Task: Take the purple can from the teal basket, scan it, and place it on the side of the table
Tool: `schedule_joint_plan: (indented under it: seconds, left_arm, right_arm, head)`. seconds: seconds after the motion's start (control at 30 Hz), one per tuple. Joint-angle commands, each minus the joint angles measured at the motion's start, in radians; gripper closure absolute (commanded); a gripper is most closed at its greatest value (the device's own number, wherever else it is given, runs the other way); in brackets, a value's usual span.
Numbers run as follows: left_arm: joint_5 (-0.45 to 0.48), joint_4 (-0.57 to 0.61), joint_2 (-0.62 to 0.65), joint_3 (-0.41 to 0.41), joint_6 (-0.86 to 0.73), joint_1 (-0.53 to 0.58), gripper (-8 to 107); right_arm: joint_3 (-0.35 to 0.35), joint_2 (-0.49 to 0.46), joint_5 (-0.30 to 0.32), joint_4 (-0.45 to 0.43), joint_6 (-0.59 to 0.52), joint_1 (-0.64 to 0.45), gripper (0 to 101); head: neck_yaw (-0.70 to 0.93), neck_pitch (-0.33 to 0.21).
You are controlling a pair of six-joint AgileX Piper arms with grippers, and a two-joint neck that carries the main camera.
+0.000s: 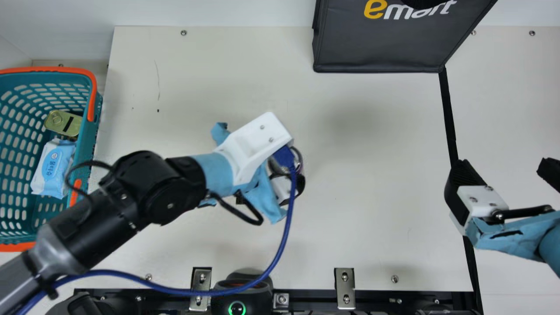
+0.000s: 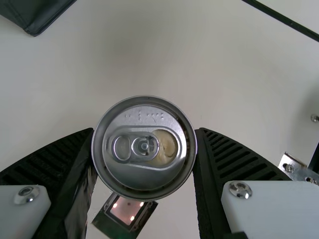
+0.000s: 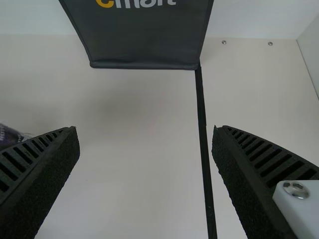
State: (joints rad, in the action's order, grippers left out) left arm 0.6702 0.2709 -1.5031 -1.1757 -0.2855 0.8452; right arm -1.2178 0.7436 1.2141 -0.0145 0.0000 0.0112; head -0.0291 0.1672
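Observation:
My left gripper (image 1: 284, 188) is over the middle of the table in the main view, largely hidden by its own white housing. A sliver of the purple can (image 1: 300, 165) peeks out beside it. The left wrist view has the can's silver top (image 2: 144, 172) held between both ribbed fingers of the left gripper (image 2: 144, 131). At the table's right, my right gripper (image 1: 503, 168) stands open and empty; its wrist view also has the right gripper (image 3: 145, 130) spread wide, with the can's purple side (image 3: 8, 136) at the edge. The teal basket (image 1: 97, 114) is at far left.
A gold tin (image 1: 56, 121) and a blue-white wipes pack (image 1: 51, 169) lie in the basket. A dark bag (image 1: 380, 48) stands at the back. A device with a green ring (image 1: 237, 308) sits at the front edge. In the left wrist view, a lit pinkish window (image 2: 127, 210) appears beyond the can.

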Motion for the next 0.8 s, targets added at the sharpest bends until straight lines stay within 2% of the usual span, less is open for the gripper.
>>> schedule_joint_plan:
  seconds: [0.0,0.2,0.43,0.77]
  left_arm:
    - [0.001,-0.011,-0.042,-0.047,0.018,0.009,107]
    - [-0.001,-0.043,-0.128,-0.127,0.06,0.031,107]
    - [-0.002,-0.061,-0.197,-0.177,0.088,0.044,107]
    - [0.0,-0.058,-0.235,-0.197,0.095,0.043,73]
  right_arm:
    - [0.0,0.0,0.0,0.0,0.0,0.0,6]
    - [0.0,0.0,0.0,0.0,0.0,0.0,6]
    - [0.0,0.0,0.0,0.0,0.0,0.0,6]
    - [0.0,0.0,0.0,0.0,0.0,0.0,6]
  head:
    - [0.002,-0.029]
    - [0.002,-0.029]
    - [0.002,-0.029]
    - [0.002,-0.029]
